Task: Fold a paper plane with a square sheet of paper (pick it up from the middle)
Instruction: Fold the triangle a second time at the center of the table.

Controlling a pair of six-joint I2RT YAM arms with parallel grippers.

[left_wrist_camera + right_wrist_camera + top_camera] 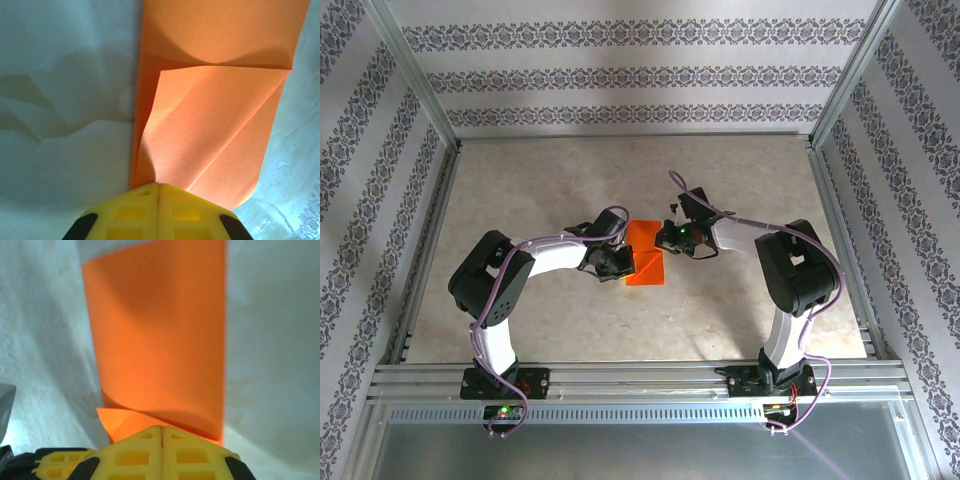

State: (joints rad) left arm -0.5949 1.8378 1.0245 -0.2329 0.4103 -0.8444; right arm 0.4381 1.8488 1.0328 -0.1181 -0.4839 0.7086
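Part-folded orange paper with a diagonal flap; left tool clamps it, right tool is shut above it

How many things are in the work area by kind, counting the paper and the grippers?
Orange square sheet of paper, partly folded: 1
Grippers: 2, the left gripper and the right gripper
Total: 3

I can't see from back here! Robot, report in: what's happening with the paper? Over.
Left tool shut, right tool shut, both at the edges of the paper. Paper partly folded. Nothing in the way. Over.
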